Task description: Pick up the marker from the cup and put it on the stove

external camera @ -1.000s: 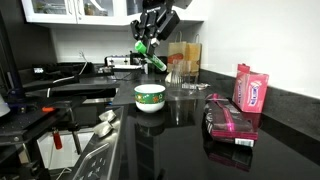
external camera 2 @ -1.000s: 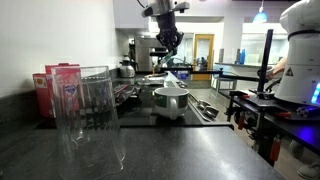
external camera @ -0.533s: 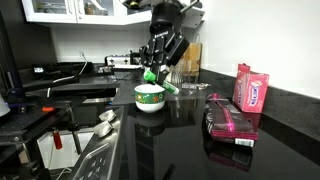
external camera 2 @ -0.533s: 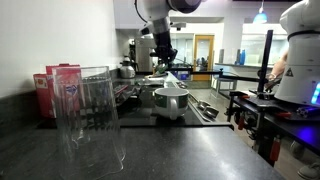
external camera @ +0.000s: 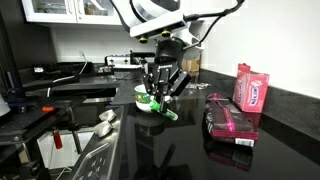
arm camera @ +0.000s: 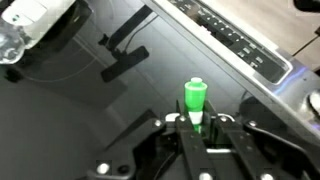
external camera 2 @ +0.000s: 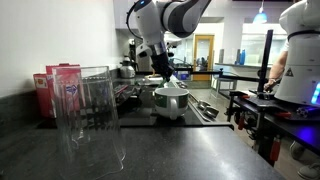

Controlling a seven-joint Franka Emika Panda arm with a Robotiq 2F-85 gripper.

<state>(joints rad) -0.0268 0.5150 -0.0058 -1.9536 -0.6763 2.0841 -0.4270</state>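
Here the pincer (arm camera: 196, 128) pinches the marker (arm camera: 194, 98) low over the stove (arm camera: 80, 130), beside the cup (external camera: 142, 99).

The stove (external camera: 180, 150) is a broad, glossy black top that mirrors whatever stands on it. The cup (external camera: 150, 98) stands upright left of centre. A clear glass (external camera 2: 92, 120) stands upright, apart from the cup. At the right a pink box (external camera: 250, 88) stands on end. Just nearer than it, a dark, pink-trimmed packet (external camera: 228, 120) lies flat.
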